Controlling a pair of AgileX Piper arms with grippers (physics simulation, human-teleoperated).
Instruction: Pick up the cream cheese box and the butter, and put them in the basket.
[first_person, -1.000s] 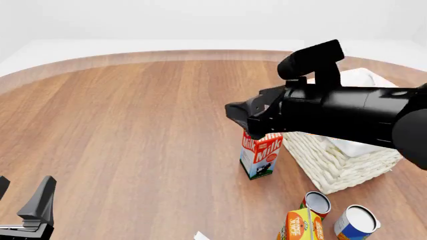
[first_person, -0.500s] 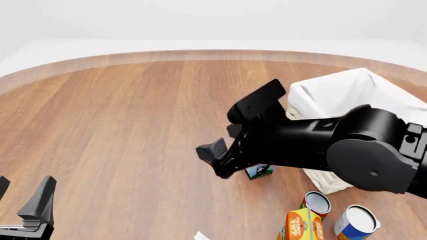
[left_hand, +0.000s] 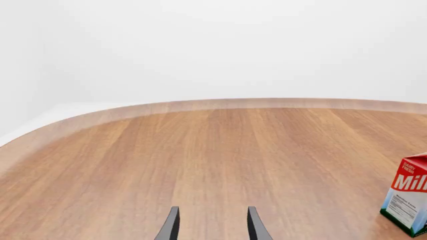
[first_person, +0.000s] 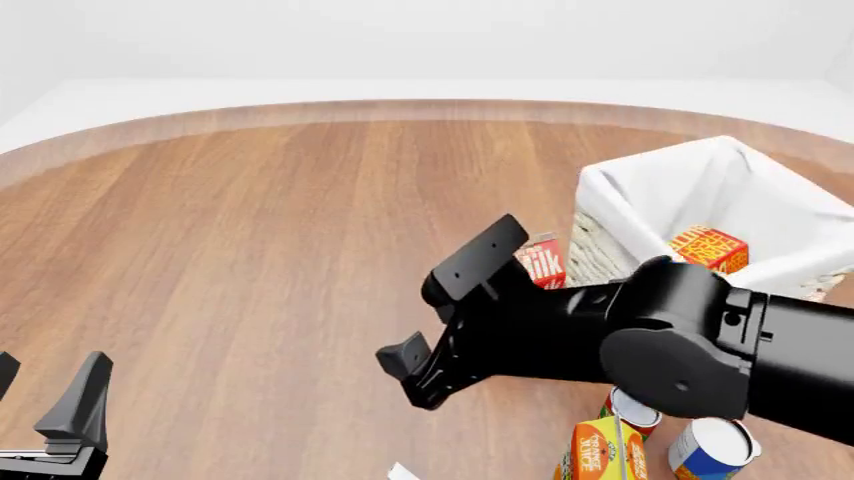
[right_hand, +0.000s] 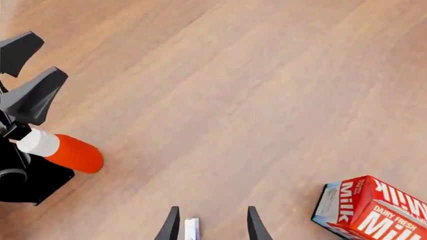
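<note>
The butter (first_person: 707, 247), a small red-and-orange box, lies inside the white wicker basket (first_person: 603, 265) at the right. My right gripper (first_person: 411, 378) hangs open and empty over the near middle of the table, left of the basket. In the right wrist view its fingers (right_hand: 172, 227) frame a thin white sliver (right_hand: 191, 230) on the wood below; the same white edge (first_person: 400, 470) shows at the front view's bottom border, and I cannot tell whether it is the cream cheese box. My left gripper (first_person: 54, 410) rests open at the near left, its fingers (left_hand: 171, 226) holding nothing.
A red-and-white milk carton (first_person: 541, 262) stands just left of the basket, partly behind my right arm. An orange carton (first_person: 601, 450) and two cans (first_person: 707, 445) crowd the near right. A red bottle with a white cap (right_hand: 63, 151) lies beside my left gripper.
My right arm has swung from over the milk carton and basket down and toward the near left. The basket's inside with the butter has come into view. The left arm has not moved.
</note>
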